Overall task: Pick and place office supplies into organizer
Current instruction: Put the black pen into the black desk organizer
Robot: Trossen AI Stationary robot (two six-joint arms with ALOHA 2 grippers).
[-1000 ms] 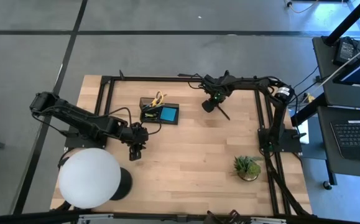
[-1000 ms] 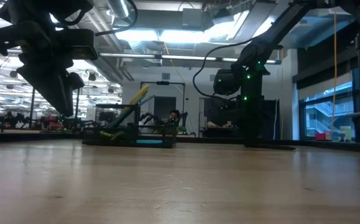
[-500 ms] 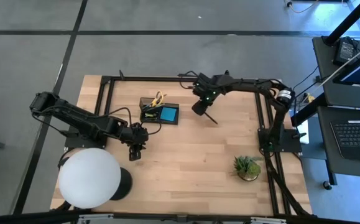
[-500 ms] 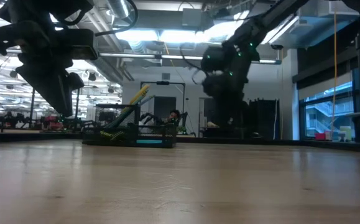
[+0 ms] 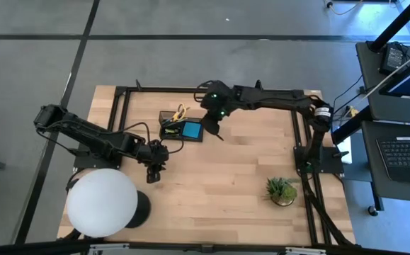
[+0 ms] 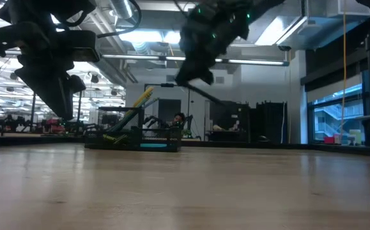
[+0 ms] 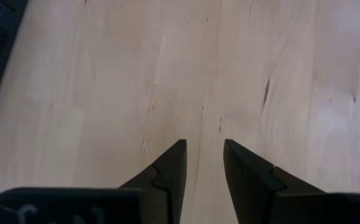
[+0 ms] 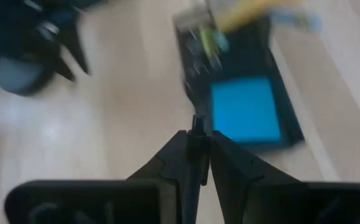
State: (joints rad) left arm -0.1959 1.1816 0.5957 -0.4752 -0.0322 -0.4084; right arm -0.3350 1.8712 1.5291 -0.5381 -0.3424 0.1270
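The organizer (image 5: 166,134) is a small black tray on the far middle of the table; the right wrist view shows the organizer (image 8: 286,124) just ahead of the fingers. In it lie a blue note pad (image 5: 192,129) (image 8: 242,111) and yellow-handled scissors (image 5: 181,111), which stick up at a slant (image 6: 133,107). My right gripper (image 5: 212,122) (image 8: 197,134) hovers right of the tray, shut on a thin dark pen (image 5: 217,133) (image 6: 204,94). My left gripper (image 5: 155,172) (image 7: 203,143) waits open over bare wood, nearer than the tray. My right gripper pinches the dark pen (image 8: 196,124) between its two fingers (image 8: 175,152). The pen's shaft runs on between them toward the camera. The pen is lifted clear of the table, and in the low view its free end (image 6: 220,102) slants downward below the gripper.
A big white globe lamp (image 5: 102,202) stands at the near left corner. A small green potted plant (image 5: 281,190) sits near right. A black metal frame (image 5: 123,106) runs along the far and side edges. Bare wood (image 5: 219,177) fills the table's middle.
My right gripper has carried the pen toward the table's left, from the far right area to just beside the organizer. In the low view it has also risen. The pen stays in its shut fingers.
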